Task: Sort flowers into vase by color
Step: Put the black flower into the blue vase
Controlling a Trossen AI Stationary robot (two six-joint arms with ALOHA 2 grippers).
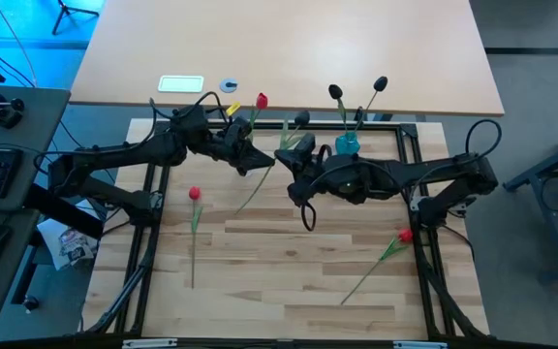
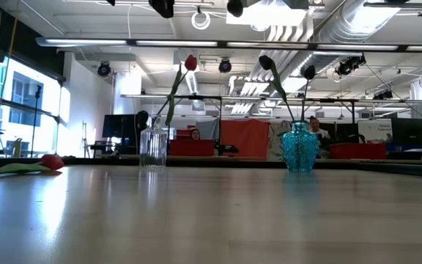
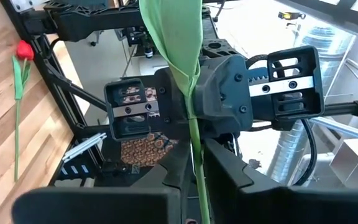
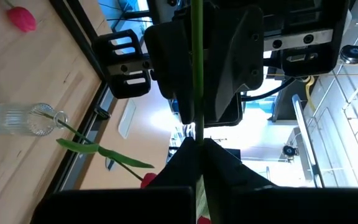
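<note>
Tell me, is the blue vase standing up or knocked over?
Standing up. The blue vase sits upright on the table, with two black flowers poking straight up out of it.

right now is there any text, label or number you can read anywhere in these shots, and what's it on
No text can be read in any view.
White card on the far table: any print too small to read.
Round blue-and-white item beside it: markings too small to read.
Screens in the room behind: too blurred to read.
Clear vase and blue vase: no labels visible.
</note>
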